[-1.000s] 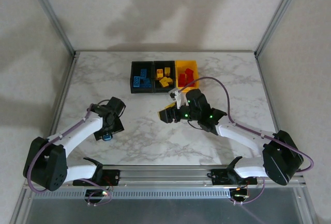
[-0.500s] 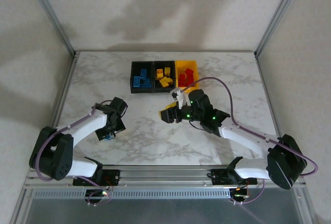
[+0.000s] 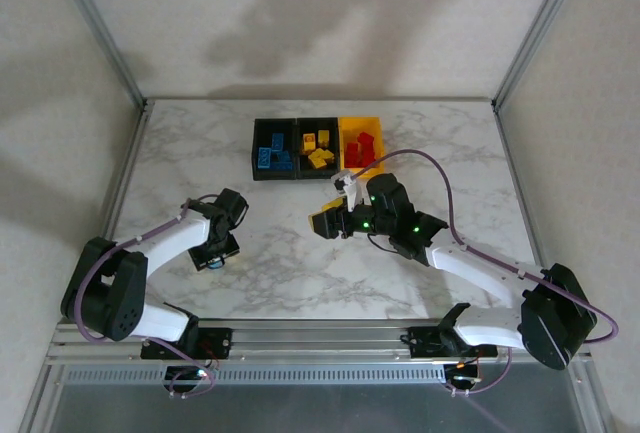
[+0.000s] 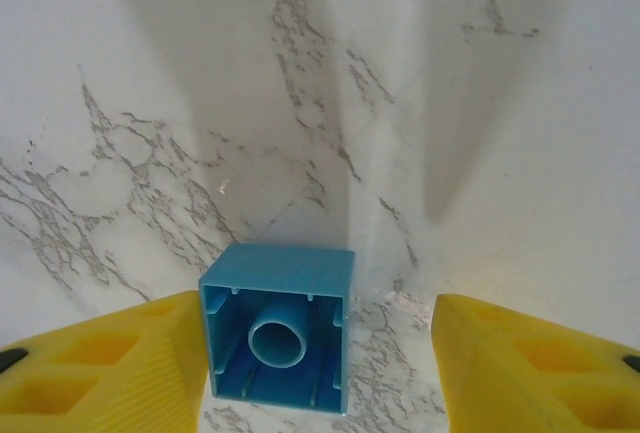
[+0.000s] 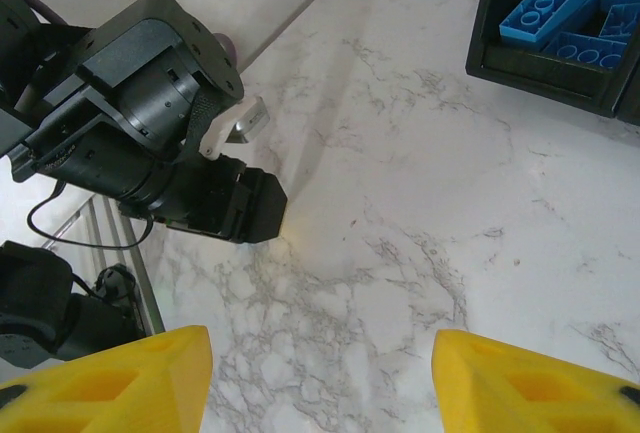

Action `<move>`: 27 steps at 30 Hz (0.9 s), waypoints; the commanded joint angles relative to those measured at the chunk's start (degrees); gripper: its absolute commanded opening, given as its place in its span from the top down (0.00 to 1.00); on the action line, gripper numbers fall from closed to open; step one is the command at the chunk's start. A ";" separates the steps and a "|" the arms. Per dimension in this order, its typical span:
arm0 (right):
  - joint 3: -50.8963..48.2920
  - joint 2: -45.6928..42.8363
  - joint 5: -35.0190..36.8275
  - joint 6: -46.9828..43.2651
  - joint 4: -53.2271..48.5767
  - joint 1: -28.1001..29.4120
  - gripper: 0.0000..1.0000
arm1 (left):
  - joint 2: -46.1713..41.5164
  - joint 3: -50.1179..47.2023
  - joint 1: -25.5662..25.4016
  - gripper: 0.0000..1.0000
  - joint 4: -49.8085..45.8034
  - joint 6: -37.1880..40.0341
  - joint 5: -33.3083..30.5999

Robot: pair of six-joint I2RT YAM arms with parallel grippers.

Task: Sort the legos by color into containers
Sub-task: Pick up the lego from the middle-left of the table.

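A blue lego lies upside down on the marble, its hollow underside toward the left wrist camera. My left gripper straddles it, open: the left finger touches the brick's side, while the right finger stands apart from it. From above, this gripper is low at the table's left. My right gripper hovers open over mid-table with nothing between its fingers. The containers stand at the back: a black bin with blue legos, a black bin with yellow ones, and a yellow bin with red ones.
The left arm's black wrist shows in the right wrist view, with the blue-brick bin at top right. Aluminium frame posts edge the table. Bare marble lies between the two grippers.
The left gripper's jaws have narrowed around the blue lego, and that arm has drawn slightly inward. The right gripper has barely shifted.
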 commanded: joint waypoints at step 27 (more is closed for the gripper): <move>0.22 -2.34 3.71 0.62 -1.76 0.38 0.41 | -3.43 5.61 -0.70 0.76 0.68 0.17 2.26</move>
